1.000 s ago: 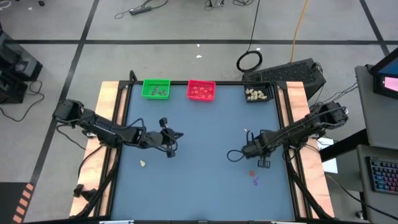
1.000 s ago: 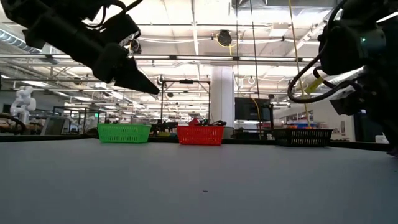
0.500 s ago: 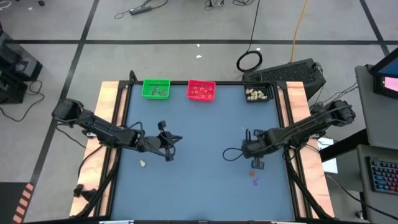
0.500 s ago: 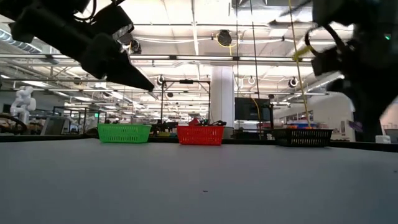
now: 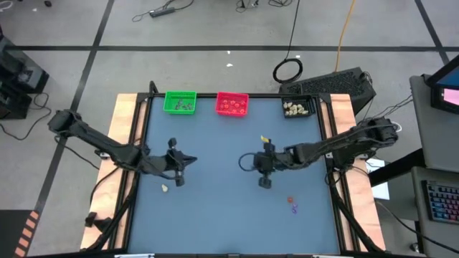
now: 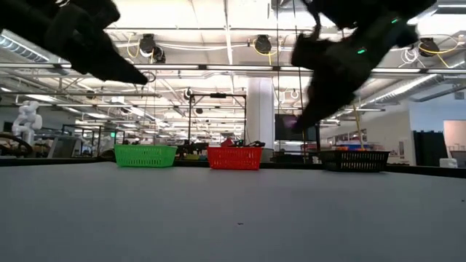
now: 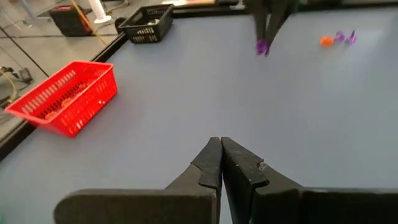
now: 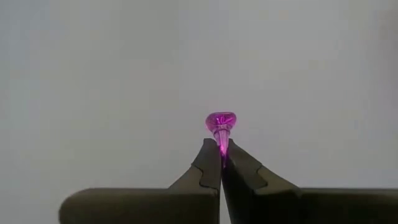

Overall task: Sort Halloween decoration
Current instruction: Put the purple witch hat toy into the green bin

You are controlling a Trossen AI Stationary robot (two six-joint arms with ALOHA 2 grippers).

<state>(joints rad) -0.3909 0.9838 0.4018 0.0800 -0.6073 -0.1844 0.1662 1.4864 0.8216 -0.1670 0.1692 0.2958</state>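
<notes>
A white column (image 6: 259,116) rises under ceiling lights (image 6: 262,44) in a workshop hall; cables (image 5: 163,11) trail across the grey floor (image 5: 215,29).

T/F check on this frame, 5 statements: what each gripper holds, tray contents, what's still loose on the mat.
1. The right gripper is shut on a purple trinket. True.
2. The left gripper holds an orange trinket. False: its fingers are shut with nothing between them.
3. A cream trinket lies loose on the mat near the left gripper. True.
4. The black tray holds purple pieces. False: it holds cream-white ones.
5. The red tray sits between the green tray and the black tray along the far edge. True.
</notes>
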